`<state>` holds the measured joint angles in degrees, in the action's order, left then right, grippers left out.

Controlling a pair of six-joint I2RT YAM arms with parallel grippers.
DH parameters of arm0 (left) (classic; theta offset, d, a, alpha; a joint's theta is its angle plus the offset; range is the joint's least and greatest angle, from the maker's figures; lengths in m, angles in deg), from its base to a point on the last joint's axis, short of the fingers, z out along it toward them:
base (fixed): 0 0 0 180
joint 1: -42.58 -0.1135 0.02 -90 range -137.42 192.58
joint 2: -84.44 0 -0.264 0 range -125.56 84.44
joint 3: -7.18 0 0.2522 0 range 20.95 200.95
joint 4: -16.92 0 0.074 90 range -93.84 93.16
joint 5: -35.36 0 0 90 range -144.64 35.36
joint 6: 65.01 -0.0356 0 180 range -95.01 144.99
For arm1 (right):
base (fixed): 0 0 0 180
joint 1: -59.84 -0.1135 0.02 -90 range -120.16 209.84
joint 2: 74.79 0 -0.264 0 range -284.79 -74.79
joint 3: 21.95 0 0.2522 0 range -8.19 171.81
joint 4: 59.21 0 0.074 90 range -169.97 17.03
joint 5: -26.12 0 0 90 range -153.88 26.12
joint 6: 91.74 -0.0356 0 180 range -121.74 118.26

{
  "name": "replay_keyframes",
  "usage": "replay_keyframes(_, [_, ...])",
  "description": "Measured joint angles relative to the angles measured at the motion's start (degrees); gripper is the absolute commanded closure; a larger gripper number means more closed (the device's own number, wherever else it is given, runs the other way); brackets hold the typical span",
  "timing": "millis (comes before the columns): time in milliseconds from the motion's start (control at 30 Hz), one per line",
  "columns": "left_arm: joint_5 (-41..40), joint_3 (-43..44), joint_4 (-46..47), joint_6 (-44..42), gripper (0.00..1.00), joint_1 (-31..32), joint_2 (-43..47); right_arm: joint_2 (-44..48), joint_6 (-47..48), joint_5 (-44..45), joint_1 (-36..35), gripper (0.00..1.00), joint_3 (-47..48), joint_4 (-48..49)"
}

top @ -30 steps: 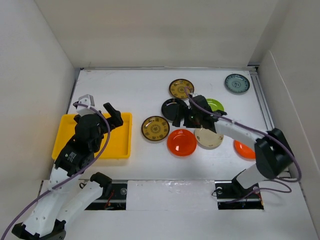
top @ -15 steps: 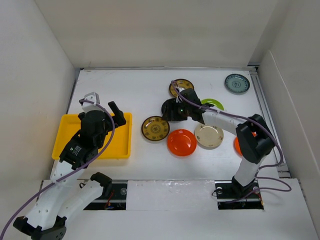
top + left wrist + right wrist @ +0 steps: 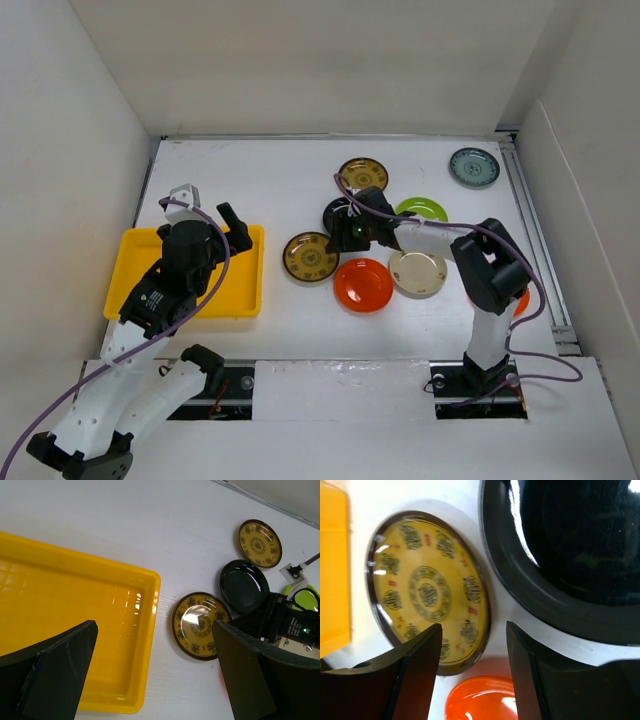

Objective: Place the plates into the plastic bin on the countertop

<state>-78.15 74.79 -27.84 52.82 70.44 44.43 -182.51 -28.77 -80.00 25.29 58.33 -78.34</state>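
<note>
The yellow plastic bin [image 3: 238,292] lies at the left and holds no plates; it also shows in the left wrist view [image 3: 75,615]. My left gripper [image 3: 208,210] hovers open and empty over the bin's right part [image 3: 155,680]. My right gripper [image 3: 342,236] is open and empty, low over the gap between the near brown-gold plate [image 3: 310,257] and the black plate [image 3: 338,212]. In the right wrist view the gripper [image 3: 474,635] straddles the brown-gold plate's [image 3: 427,587] right rim, with the black plate [image 3: 570,555] and an orange plate [image 3: 480,700] beside it.
On the countertop [image 3: 250,180] lie a second brown-gold plate [image 3: 363,175], a lime green plate [image 3: 422,210], an orange plate [image 3: 363,285], a beige plate [image 3: 417,273] and a grey-teal plate [image 3: 474,167]. Another orange plate [image 3: 520,300] is mostly hidden behind the right arm. White walls stand around.
My right gripper has swung left from above the beige and green plates to the black and brown-gold plates. My left gripper stayed almost still over the bin.
</note>
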Motion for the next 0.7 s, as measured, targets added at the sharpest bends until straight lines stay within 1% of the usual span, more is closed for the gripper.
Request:
replay_keyframes(33, [0.02,0.0,0.0,0.0,0.0,0.0,0.0,-0.72,0.04,-0.09,0.04,0.41,-0.07,0.07])
replay_keyframes(100, [0.02,0.0,0.0,0.0,0.0,0.0,0.02,-1.84,0.02,-0.52,0.13,0.47,-0.35,0.85])
replay_keyframes(167, [0.04,0.0,0.0,0.0,0.0,0.0,0.02,-2.08,0.07,-0.92,0.26,0.57,-0.57,1.81])
replay_keyframes(200, [0.09,0.0,0.0,0.0,0.0,0.0,0.02,-2.21,0.07,-0.94,0.42,0.66,-0.7,2.08])
replay_keyframes(300, [0.17,0.0,0.0,0.0,0.0,0.0,0.04,-2.71,-0.24,-1.68,0.57,0.78,-1.31,2.8])
replay_keyframes(367, [0.2,0.0,0.0,0.0,0.0,0.0,0.04,-2.86,-0.37,-1.95,0.74,0.81,-1.51,2.93])
replay_keyframes(400, [0.2,0.0,0.0,0.0,0.0,0.0,0.04,-2.91,-0.55,-2.14,0.83,0.9,-1.51,3.13])
replay_keyframes(467, [0.2,0.0,0.0,0.0,0.0,0.0,0.04,-3.21,-1.29,-2.73,1.16,1.0,-1.51,3.74])
replay_keyframes(700, [0.2,0.0,0.0,0.0,0.0,0.0,0.02,-3.3,-4.07,-4.5,1.44,1.0,-1.81,4.94])
